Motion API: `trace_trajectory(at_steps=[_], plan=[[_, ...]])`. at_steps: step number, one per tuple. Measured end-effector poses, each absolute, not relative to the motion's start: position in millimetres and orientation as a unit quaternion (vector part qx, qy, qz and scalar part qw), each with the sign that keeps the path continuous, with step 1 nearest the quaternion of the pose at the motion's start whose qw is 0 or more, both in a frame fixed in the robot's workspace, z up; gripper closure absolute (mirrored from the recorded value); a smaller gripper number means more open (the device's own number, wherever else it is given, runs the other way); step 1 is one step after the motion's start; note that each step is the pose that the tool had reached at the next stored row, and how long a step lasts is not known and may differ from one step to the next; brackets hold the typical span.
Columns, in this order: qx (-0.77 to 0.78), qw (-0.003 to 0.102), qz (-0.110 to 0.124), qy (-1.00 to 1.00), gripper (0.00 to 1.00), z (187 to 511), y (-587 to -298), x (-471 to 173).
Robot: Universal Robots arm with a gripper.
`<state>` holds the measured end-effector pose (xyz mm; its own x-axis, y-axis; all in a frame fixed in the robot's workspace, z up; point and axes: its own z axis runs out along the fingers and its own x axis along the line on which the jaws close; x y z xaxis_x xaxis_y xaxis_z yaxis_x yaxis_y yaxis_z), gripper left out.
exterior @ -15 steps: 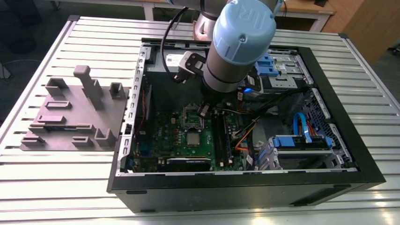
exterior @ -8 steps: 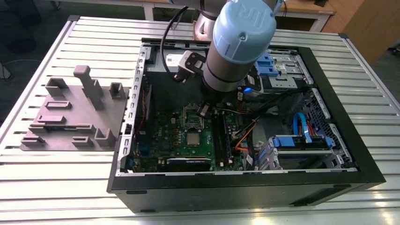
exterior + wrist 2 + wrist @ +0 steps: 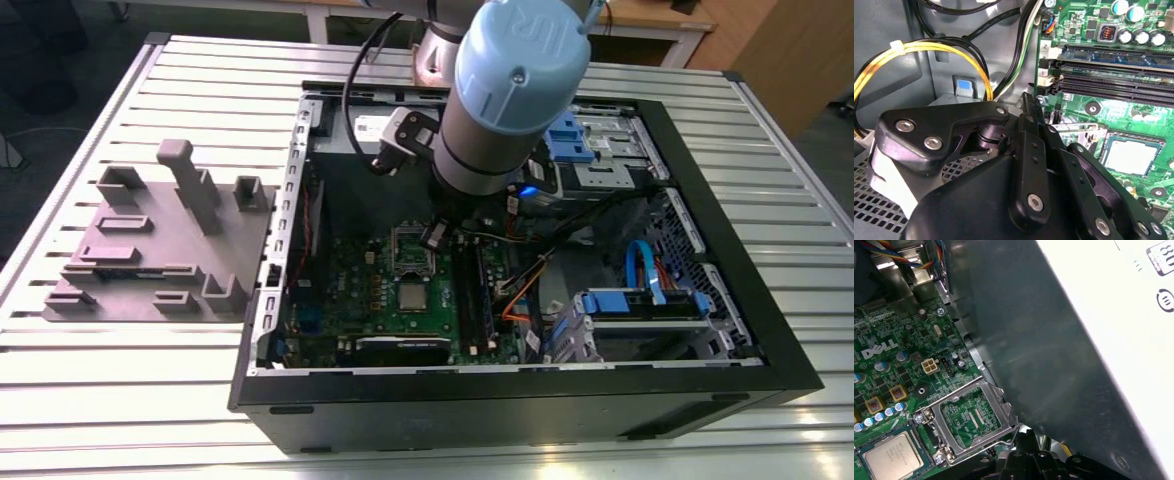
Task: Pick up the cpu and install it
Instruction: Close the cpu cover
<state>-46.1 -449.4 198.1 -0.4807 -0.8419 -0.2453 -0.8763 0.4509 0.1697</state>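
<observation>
The cpu (image 3: 414, 297) is a small silver square lying flat in its socket on the green motherboard (image 3: 360, 300) inside the open computer case. In the wrist views the cpu (image 3: 1131, 157) (image 3: 891, 456) sits with its pale top facing up. Beside it the socket's hinged metal frame (image 3: 974, 419) (image 3: 411, 250) stands swung open. My gripper (image 3: 434, 238) hangs just at that open frame, a little away from the cpu. Its black linkage (image 3: 1029, 150) (image 3: 1029, 460) shows in both wrist views, with the tips hidden.
A grey-mauve plastic block with upright posts (image 3: 160, 250) stands on the slatted table at the exterior view's left. The grey power-supply box (image 3: 1079, 340) is close beside the gripper. Memory slots (image 3: 1114, 85), yellow and black cables (image 3: 904, 50) and blue drive brackets (image 3: 641, 300) crowd the case.
</observation>
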Motion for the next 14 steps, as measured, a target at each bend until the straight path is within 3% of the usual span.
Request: trace_trajectory(at_steps=[14], plan=[[-0.506, 0.061, 0.136, 0.85, 0.89, 206.4, -449.5, -46.2]])
